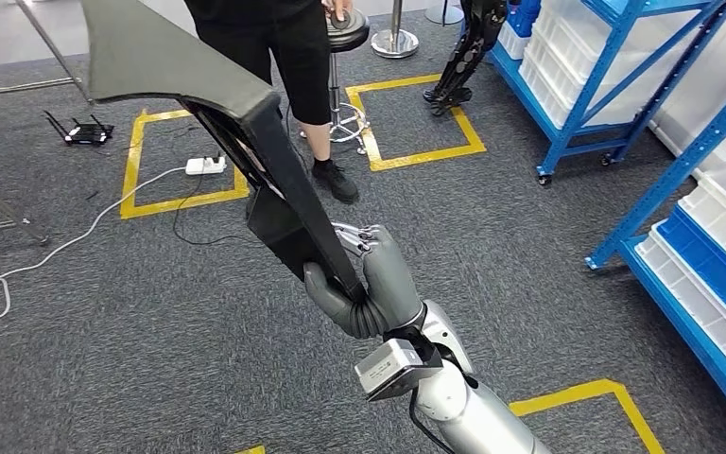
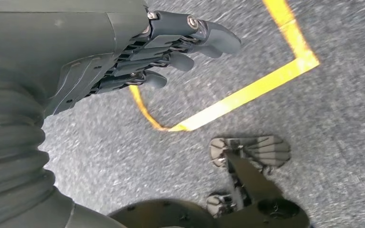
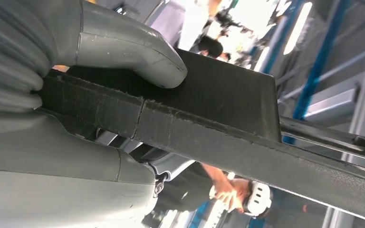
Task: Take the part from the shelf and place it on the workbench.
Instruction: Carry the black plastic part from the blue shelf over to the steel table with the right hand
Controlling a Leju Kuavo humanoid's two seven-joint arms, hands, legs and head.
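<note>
A long black foam-like part (image 1: pixel 246 123) rises from my right hand (image 1: pixel 369 284) up toward the upper left of the head view, widening at its far end. My right hand grips its lower end, thumb on one face and fingers on the other; the right wrist view shows the thumb (image 3: pixel 138 52) pressed on the part (image 3: pixel 228 137). My left hand (image 2: pixel 138 52) hangs over grey carpet with its fingers apart and nothing in them.
Blue shelves (image 1: pixel 624 85) with white and blue bins (image 1: pixel 718 255) stand along the right. A person in black (image 1: pixel 293 66) stands ahead by a black stool (image 1: pixel 348 33). Yellow tape squares (image 1: pixel 416 113), a power strip (image 1: pixel 204 166) and cables lie on the carpet.
</note>
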